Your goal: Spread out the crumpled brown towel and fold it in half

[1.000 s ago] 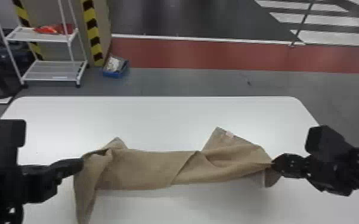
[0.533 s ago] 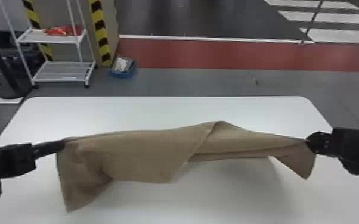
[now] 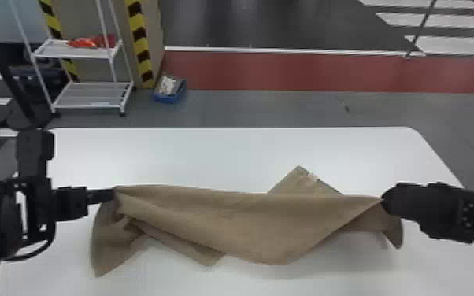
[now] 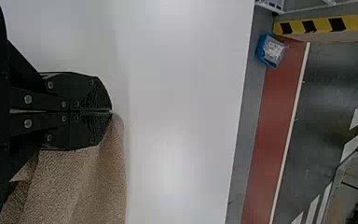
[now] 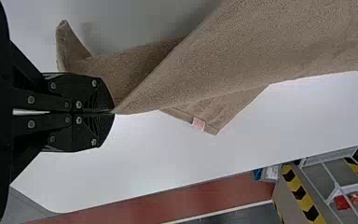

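Over the white tabletop (image 3: pixel 208 157), the brown towel (image 3: pixel 248 224) is drooping in folds, with the left gripper (image 4: pixel 111 111) pinching its nine o'clock end and the right gripper (image 5: pixel 113 112) pinching its three o'clock end, probably for pulling it flat.

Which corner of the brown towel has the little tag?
The far corner, sticking out behind the stretched edge, nearer the right gripper. A pale tag sits beside its tip; the hanging corner near the left gripper shows none.
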Controlling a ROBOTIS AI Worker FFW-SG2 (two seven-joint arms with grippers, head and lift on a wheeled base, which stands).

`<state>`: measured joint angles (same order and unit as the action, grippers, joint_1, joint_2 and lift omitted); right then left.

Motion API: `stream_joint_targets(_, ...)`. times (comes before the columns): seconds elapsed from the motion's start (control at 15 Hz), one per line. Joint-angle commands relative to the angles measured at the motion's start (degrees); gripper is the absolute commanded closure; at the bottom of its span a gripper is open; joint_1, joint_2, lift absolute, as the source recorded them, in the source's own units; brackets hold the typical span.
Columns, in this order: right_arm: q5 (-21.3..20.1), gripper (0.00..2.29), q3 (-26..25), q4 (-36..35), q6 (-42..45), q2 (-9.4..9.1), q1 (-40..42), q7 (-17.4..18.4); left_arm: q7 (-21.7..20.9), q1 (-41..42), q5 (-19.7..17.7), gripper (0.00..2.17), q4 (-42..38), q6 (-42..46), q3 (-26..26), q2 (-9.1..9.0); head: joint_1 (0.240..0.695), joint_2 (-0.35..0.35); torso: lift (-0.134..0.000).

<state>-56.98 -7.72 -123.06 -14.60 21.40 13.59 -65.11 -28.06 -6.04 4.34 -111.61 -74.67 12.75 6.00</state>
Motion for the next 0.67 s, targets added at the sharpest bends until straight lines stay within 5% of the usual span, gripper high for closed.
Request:
stream_joint_targets(0.0, 0.2, 1.47, 1.0, 0.3, -0.8, -0.92, -1.1, 0.2, 0.5, -0.6, 0.4, 0.01, 1.1, 0.2, 0.7, -0.11, 0.695, -0.031, -0.125)
stream_joint_targets(0.2, 0.0, 1.45, 2.1, 0.3, -3.3, -1.89, -2.0, 0.2, 0.5, 3.7, -2.5, 0.02, -6.2, 0.2, 4.7, -0.11, 0.695, 0.0, -0.125)
stream_joint_targets(0.27, -0.2, 1.24, 2.6, 0.5, -5.2, -2.06, -2.5, 1.1, 0.4, 4.5, -3.6, 0.03, -8.9, 0.0, 6.3, -0.2, 0.695, 0.007, -0.125)
stream_joint_targets(0.6, -2.4, 1.07, 4.2, 2.7, -8.4, -3.47, -3.7, 1.9, -1.9, 10.1, -6.2, 0.03, -16.8, -4.0, 10.1, -0.2, 0.695, 0.036, -0.125)
